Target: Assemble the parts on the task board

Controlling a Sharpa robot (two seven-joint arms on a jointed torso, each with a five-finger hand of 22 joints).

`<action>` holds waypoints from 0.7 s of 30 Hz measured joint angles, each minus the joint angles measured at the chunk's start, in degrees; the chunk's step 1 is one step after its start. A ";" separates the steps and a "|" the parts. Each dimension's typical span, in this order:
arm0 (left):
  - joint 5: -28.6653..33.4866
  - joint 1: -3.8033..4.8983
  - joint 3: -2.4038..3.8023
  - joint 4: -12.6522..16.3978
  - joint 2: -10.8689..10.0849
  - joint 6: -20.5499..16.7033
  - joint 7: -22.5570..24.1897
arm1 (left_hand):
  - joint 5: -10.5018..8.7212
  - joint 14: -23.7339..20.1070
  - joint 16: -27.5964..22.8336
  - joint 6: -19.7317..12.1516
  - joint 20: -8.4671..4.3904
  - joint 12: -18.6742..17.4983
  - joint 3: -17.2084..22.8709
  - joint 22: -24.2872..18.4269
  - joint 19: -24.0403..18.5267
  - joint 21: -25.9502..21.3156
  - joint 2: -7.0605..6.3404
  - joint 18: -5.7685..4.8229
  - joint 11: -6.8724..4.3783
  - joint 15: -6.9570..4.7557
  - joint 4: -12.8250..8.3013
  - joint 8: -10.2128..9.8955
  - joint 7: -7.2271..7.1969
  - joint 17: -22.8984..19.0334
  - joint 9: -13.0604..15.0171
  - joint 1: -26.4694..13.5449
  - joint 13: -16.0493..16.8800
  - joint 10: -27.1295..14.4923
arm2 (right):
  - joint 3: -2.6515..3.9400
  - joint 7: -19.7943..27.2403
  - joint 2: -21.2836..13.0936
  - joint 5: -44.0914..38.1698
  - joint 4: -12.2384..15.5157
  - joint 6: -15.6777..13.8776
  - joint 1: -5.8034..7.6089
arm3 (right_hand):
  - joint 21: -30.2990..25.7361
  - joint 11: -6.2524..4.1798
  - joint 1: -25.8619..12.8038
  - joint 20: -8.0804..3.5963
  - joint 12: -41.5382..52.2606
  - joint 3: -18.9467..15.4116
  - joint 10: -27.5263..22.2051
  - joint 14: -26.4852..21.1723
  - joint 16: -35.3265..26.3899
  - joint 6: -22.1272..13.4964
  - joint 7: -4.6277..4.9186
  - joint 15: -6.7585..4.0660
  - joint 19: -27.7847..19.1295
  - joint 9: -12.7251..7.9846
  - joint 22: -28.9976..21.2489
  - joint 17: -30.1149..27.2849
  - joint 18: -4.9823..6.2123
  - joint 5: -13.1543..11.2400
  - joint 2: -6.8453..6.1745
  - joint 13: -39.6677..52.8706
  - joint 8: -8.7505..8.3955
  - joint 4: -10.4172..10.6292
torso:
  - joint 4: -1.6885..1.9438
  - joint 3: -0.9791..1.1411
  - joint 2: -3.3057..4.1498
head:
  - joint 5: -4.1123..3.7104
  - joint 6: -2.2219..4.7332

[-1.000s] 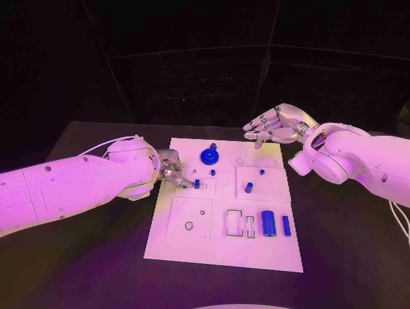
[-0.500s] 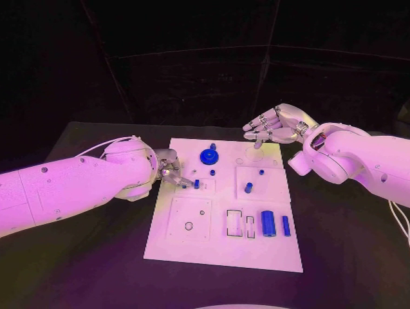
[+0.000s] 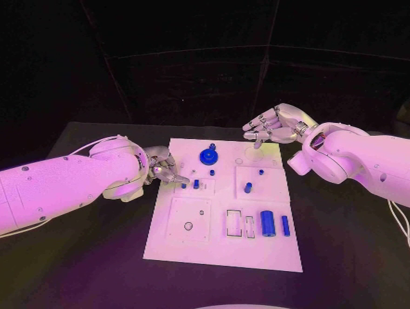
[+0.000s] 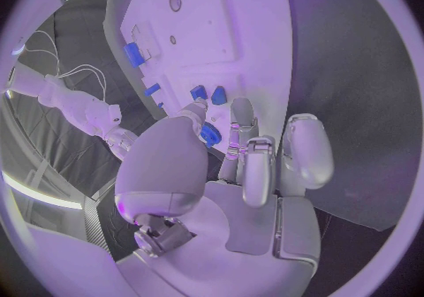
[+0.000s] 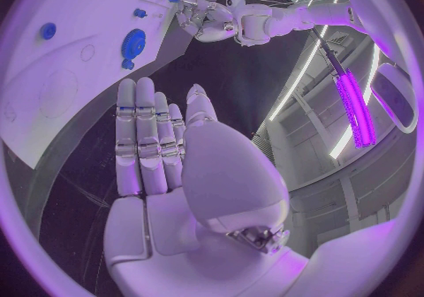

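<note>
On a black matte worktop (image 3: 93,257), a flat white rectangular board (image 3: 225,248) lies in the middle, its long sides running away from the robot. Small glossy blue parts sit on it: a round toothed gear (image 3: 209,155) near the far edge, a short peg (image 3: 212,172) just below it, a stub (image 3: 248,187) in a raised square panel to the right, and a fat cylinder (image 3: 269,223) with a thin bar (image 3: 286,225) beside it nearer the robot. Two empty rectangular slots (image 3: 234,223) lie just left of the cylinder.

The left hand (image 3: 166,171), silver and smooth, reaches over the board's left edge, fingertips close to a small blue piece (image 3: 195,184); I cannot tell whether it holds anything. The right hand (image 3: 271,127) hovers above the board's far right corner, fingers held straight and side by side, holding nothing.

Dark walls stand behind the worktop. Bare black surface runs around the board on every side, widest at the left and right.
</note>
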 measured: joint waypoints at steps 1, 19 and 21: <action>0.73 0.02 0.00 0.02 -0.11 -0.29 0.49 | 0.00 0.00 -0.41 -0.46 0.28 -0.40 -0.50 -0.47 -0.28 -0.62 0.31 0.65 0.09 0.01 0.03 -0.39 0.23 0.00 -0.34 0.31 -0.30 -0.51 | 0.00 0.00 0.01 0.00 -0.02 0.00 0.00 | 0.00 0.00 0.00 0.00 0.00 0.00 0.00 0.00 0.00 0.00 0.00 0.00 0.00 0.00 0.00 0.00 0.00 0.00 0.00 0.00 0.00 0.00 | 0.00 0.00 0.00 | -0.01 0.00; 8.11 0.39 -0.04 -4.63 3.04 -6.28 14.48 | 0.00 -7.02 -27.74 -5.39 3.73 -10.07 -2.51 -29.60 -13.78 -35.29 4.68 5.61 4.26 3.81 -4.88 -6.20 4.46 -16.78 -8.26 16.35 -10.37 -13.11 | 0.00 -0.03 0.11 0.00 -0.14 0.01 0.00 | 0.00 0.00 -0.23 0.00 0.00 0.00 0.00 0.00 -0.31 0.00 0.00 0.00 0.00 0.00 -0.06 0.01 0.00 0.00 0.23 -0.04 0.00 0.00 | -0.02 0.05 0.05 | -0.27 0.39; 6.05 0.40 -0.06 -5.63 4.34 -6.99 17.00 | 0.00 -8.32 -30.23 -4.72 3.78 -11.89 -0.97 -30.50 -13.84 -36.50 4.15 5.60 4.15 3.95 -6.43 -7.40 4.38 -19.25 -9.42 19.32 -12.30 -13.61 | 0.00 -0.03 0.11 0.00 -0.12 0.01 0.00 | 0.01 0.00 -0.23 0.00 0.00 0.00 0.00 0.00 -0.31 0.00 0.00 0.00 0.00 0.00 -0.06 0.01 0.00 0.00 0.23 -0.04 0.00 0.00 | -0.05 0.05 0.07 | -0.41 0.55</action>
